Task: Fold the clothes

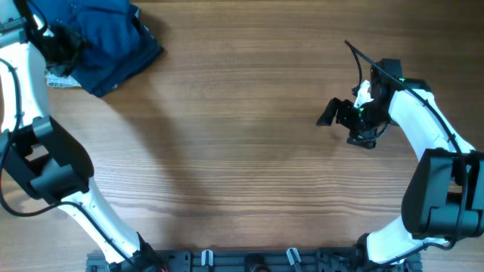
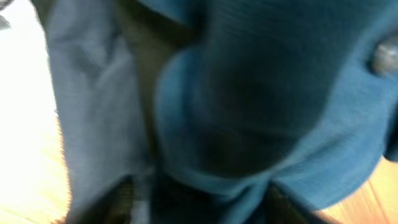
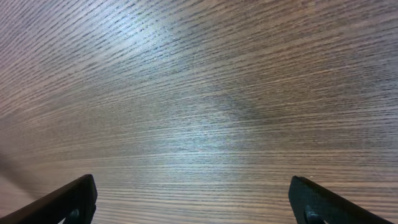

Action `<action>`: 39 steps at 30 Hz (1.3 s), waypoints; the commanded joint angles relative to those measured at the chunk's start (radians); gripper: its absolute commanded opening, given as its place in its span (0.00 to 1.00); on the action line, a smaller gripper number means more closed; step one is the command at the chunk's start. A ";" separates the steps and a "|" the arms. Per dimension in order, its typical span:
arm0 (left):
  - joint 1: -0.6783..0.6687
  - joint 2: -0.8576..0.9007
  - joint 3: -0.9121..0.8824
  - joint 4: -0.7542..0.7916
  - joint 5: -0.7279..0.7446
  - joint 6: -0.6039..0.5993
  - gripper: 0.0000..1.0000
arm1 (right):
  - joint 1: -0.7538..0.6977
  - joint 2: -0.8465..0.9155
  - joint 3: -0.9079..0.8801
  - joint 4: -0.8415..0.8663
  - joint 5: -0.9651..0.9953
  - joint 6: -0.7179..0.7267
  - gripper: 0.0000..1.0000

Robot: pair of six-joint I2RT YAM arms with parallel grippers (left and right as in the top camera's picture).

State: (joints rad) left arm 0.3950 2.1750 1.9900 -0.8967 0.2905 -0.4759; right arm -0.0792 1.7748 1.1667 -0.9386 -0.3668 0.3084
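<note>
Two grippers share this job, and only one is near the work. Nearest the robot's base, the right gripper point(image 1: 344, 121) hangs at about 3 o'clock from the table's middle, with bare wood all round it. Its own camera shows both fingers point(image 3: 71, 199) spread wide at the lower corners, with nothing between them but the table point(image 3: 205, 93). Far off, at about 10 o'clock and close to the far edge, lies the blue garment point(image 1: 110, 34), folded, on a stack of folded clothes. A white patch point(image 1: 60, 77) peeps out at its 7 o'clock side. The left gripper point(image 1: 64, 44) sits at the stack's 9 o'clock edge, against or just over the cloth. Its fingers are apart, but whether they are pinching on fabric between them I cannot tell.

The cloth looks like sturdy denim with a metal button: not slippery, nothing to break. I judge a single pinch could pull the folds open. It wants no drawing out flat, being folded already.

Only the overhead view gives the stack's outline and how far apart the arms stand. Only the left wrist view gives the weave and deep creases, filling the picture though blurred, and no fingers show clearly there. The right wrist view alone settles how wide that gripper stands.
</note>
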 commanded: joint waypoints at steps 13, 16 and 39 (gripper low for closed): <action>-0.042 -0.029 0.006 0.031 0.476 -0.064 0.25 | 0.003 0.005 0.005 0.001 -0.024 -0.019 1.00; -0.023 -0.045 0.007 0.029 0.475 -0.056 0.37 | 0.003 0.005 0.005 0.007 -0.024 -0.018 1.00; -0.017 -0.101 0.006 0.370 0.161 0.031 0.04 | 0.003 0.005 0.005 0.002 -0.024 -0.020 1.00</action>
State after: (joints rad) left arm 0.3790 1.9846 1.9957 -0.5804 0.5243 -0.5064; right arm -0.0792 1.7748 1.1667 -0.9295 -0.3740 0.3080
